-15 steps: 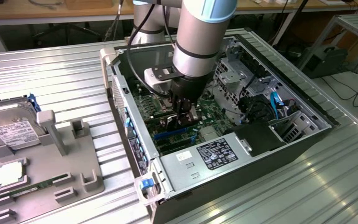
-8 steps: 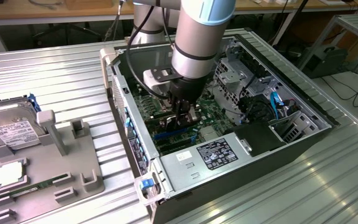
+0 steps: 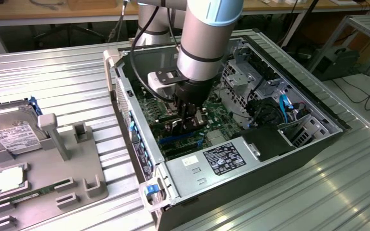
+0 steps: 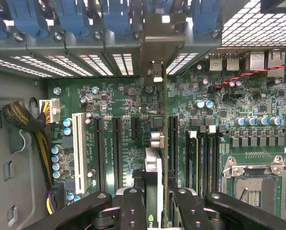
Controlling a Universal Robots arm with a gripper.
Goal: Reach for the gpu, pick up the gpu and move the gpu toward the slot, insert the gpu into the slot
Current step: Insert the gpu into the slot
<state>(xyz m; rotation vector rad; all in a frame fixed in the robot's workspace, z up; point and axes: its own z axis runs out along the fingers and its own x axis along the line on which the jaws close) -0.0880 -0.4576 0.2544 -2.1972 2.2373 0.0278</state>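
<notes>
Black claw (image 4: 154, 211) closed on thin dark rectangular gpu card (image 4: 154, 163), held edge-on above green motherboard (image 4: 128, 103) inside open black-and-silver computer case (image 3: 313, 108). Silver metal bracket (image 4: 154, 45) at card's far end, near perforated rear panel. Card poised over long black expansion slot (image 4: 172, 143), apparently not yet seated. Judged light, stiff, fragile: grip by bare card edges, clear of components and edge contacts. Ribbed metal desk (image 3: 63, 79) beneath; grey plastic fixture (image 3: 50, 163) carrying boxy silver hard drive (image 3: 8, 132).

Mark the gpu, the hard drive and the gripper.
gpu (image 4: 154, 167): wrist view, top edge of the card between the fingers.
hard drive (image 3: 11, 132): exterior view, white label.
gripper (image 3: 188, 126): exterior view, midway between fingertips, closed on the gpu.
</notes>
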